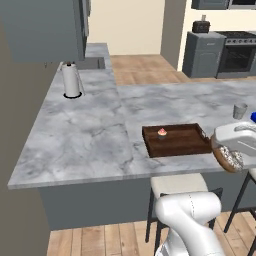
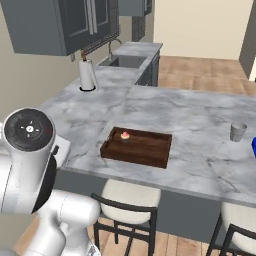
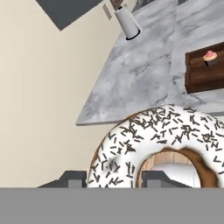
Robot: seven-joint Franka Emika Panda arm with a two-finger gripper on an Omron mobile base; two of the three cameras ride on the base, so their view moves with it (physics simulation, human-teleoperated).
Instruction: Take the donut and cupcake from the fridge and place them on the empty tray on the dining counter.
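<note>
My gripper (image 1: pixel 231 146) is shut on the donut (image 1: pixel 228 157), a brown ring with white icing and dark sprinkles. I hold it in the air in front of the marble dining counter (image 1: pixel 90 135). In the hand view the donut (image 3: pixel 153 140) looms large between the dark fingertips (image 3: pixel 72 179). The dark wooden tray (image 2: pixel 132 156) lies near the counter's front edge. The pink-topped cupcake (image 1: pixel 162 133) stands upright in its far left part, as the right base view (image 2: pixel 125 135) and the hand view (image 3: pixel 210 57) also show. The fridge is out of view.
A paper towel roll (image 1: pixel 71 80) stands at the counter's far left. A grey cup (image 1: pixel 240 111) and a blue object (image 1: pixel 253 117) sit right of the tray. Stools (image 2: pixel 130 200) stand under the counter's front edge. A sink (image 2: pixel 125 61) lies beyond the roll.
</note>
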